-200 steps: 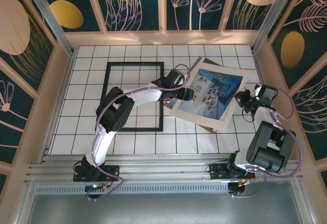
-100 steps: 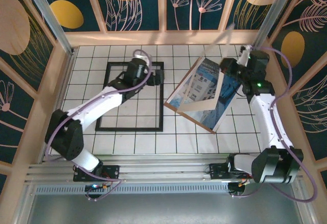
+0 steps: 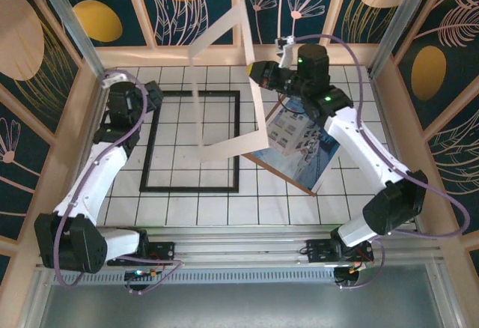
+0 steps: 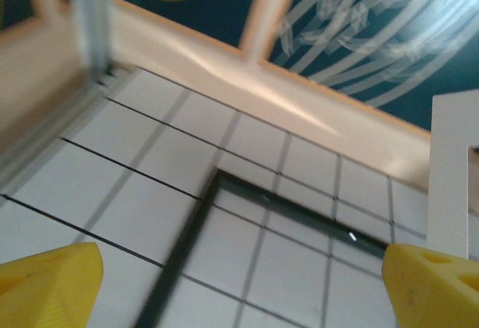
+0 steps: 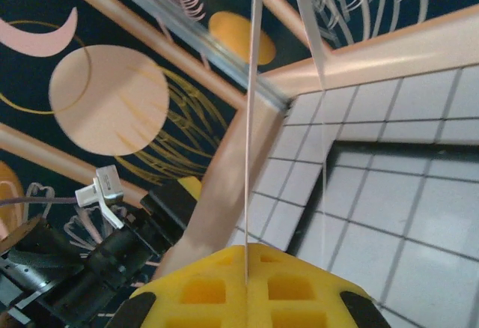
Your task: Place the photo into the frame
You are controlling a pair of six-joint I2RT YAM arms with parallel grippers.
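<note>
Tabletop: white tiled tabletop [image 3: 337, 201], walled on three sides.
Frame: black frame [image 3: 187, 189] lies flat on the left half, towards the far edge, with bare tiles inside it.
Mat: cream mat border [image 3: 224, 143] hangs in the air above the frame's right edge, tilted and bowed.
Backing board: brown backing board [image 3: 284, 177] lies askew on the right half.
Photo: blue photo [image 3: 303, 137] rests loose on the backing board, well apart from the frame's opening.
Right gripper: right gripper [image 3: 263, 73] is clamped on one thin edge of the mat, which the wrist view [image 5: 247, 275] confirms.
Left gripper: left gripper [image 3: 153, 94] hovers by the frame's far left corner with its jaws spread wide and nothing between them [image 4: 239, 287].
Risk, mat: a single-edge pinch on a floppy sheet may let it swing, crease or slip out.
Risk, photo: the mat's lower corner hangs near the photo and could sweep it off the board.
Risk, frame: a mat dropped here would cover the opening.
</note>
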